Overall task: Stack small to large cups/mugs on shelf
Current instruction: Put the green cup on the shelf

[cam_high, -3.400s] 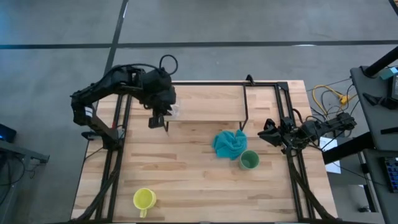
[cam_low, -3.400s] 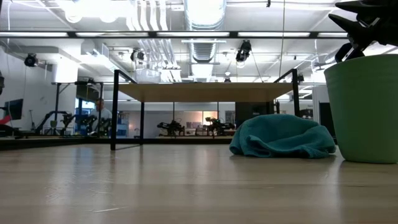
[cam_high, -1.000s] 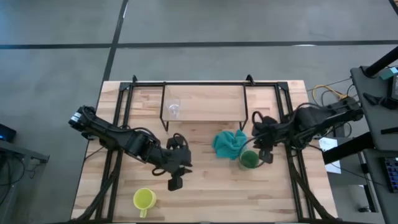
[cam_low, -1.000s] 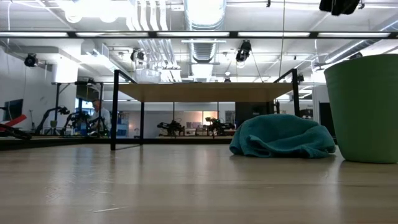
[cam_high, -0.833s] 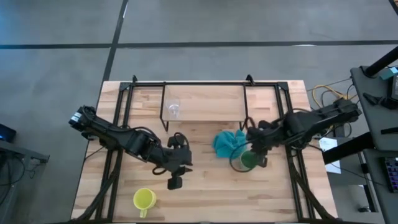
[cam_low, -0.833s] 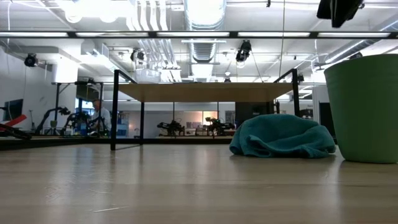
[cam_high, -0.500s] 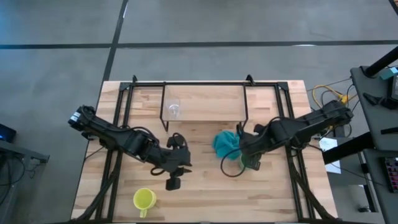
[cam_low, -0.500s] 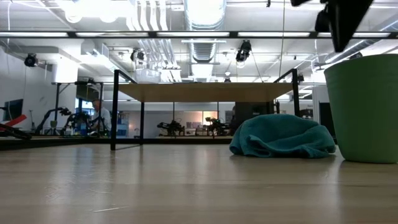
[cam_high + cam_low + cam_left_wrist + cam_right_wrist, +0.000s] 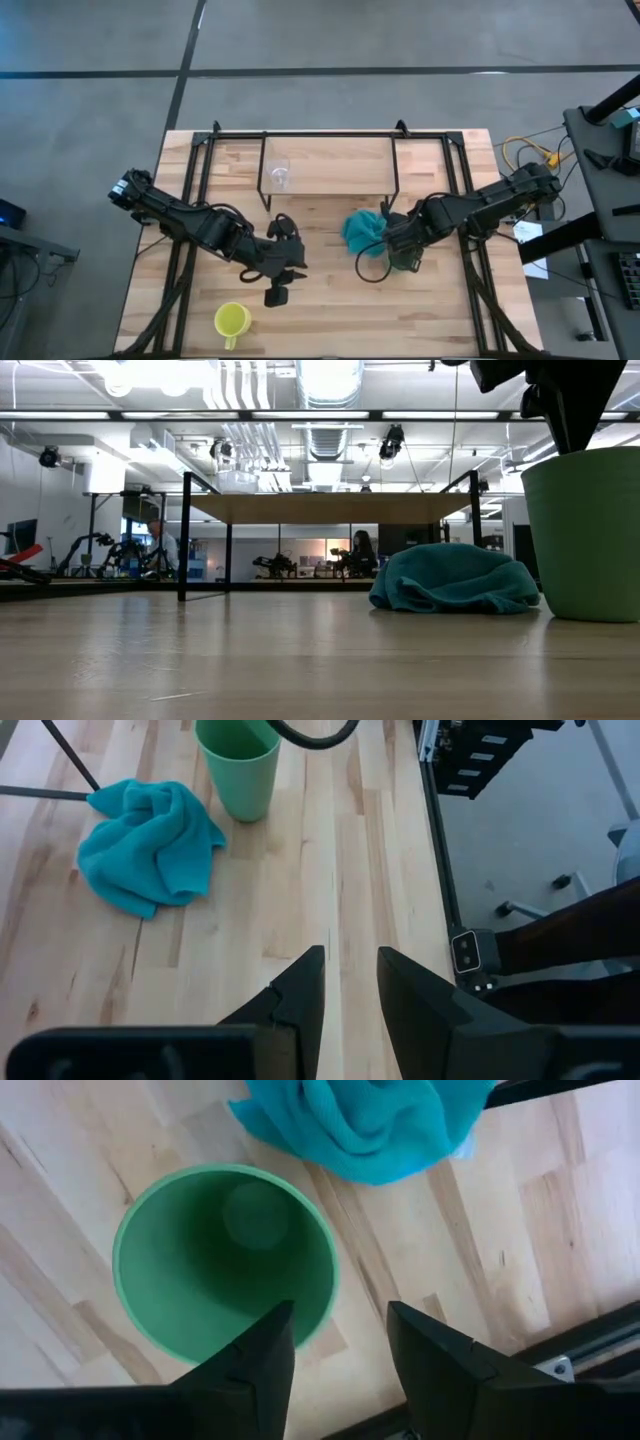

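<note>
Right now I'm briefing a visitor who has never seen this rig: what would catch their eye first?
Probably the right gripper, open, poised straddling the rim of the green cup, beside the crumpled teal cloth mid-table. Next, the yellow mug alone near the table's front left, with the left gripper open nearby, and the clear glass cup on the shelf.

- A robotics lab or workshop is indicated by exposed silver ceiling ducts and strip lights.
- Further dark robot arms on benches and a polished grey concrete floor are seen.
</note>
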`<state>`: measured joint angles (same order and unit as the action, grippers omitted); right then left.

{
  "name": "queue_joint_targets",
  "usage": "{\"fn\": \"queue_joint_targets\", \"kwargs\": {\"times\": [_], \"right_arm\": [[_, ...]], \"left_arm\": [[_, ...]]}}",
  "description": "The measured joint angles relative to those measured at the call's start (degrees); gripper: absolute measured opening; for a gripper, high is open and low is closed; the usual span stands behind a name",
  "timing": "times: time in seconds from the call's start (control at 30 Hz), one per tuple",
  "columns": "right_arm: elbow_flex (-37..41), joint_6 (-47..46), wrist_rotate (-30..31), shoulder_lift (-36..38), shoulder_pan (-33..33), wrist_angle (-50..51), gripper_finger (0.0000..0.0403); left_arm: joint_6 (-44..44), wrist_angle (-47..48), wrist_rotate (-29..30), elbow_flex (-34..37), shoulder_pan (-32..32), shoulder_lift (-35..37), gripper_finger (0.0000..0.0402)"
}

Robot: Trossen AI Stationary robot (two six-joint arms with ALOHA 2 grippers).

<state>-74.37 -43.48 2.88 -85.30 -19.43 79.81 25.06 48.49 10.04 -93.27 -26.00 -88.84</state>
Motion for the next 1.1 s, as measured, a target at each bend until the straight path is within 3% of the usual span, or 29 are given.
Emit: {"fn": "queue_joint_targets", "kwargs": {"times": [0.7, 0.87, 1.1], "right_arm": [[9.46, -0.42, -1.84, -0.42, 0.36, -6.87, 0.0139], [10.95, -0.01, -1.83, -0.42, 0.36, -8.00, 0.0104], [7.60, 1.21, -1.80, -0.24, 0.36, -8.07, 0.0017]], "left_arm": [[-0.04, -0.04, 0.04, 0.02, 0.00, 0.28, 0.0081], [-0.04, -0.04, 0.04, 0.02, 0.00, 0.87, 0.0081], [-0.03, -0.04, 0.07, 0.02, 0.01, 1.43, 0.0081]]}}
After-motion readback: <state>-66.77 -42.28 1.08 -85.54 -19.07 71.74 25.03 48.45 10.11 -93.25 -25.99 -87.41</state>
